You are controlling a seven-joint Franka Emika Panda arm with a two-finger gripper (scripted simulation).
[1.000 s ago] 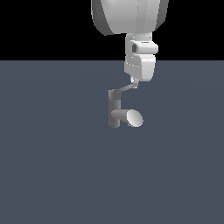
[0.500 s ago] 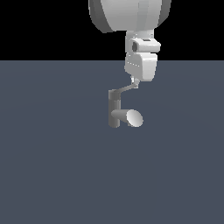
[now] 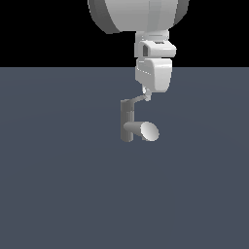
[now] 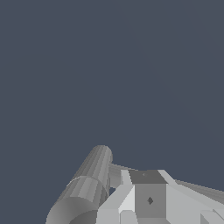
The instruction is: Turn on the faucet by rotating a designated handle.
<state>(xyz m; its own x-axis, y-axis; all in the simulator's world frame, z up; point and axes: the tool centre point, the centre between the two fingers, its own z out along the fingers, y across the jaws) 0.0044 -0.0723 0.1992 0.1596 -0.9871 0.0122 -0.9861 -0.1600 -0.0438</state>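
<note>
tool (image 3: 147,96) touches thin flat handle (image 3: 138,99) atop cylindrical metallic faucet (image 3: 127,121).

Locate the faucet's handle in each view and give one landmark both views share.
Exterior view: the handle is a thin bar slanting from the post's top up toward the exterior view's right, its far end meeting the end effector.
Wrist view: the handle is the thin grey bar running out past the end effector.
Shared landmark: the faucet.
</note>
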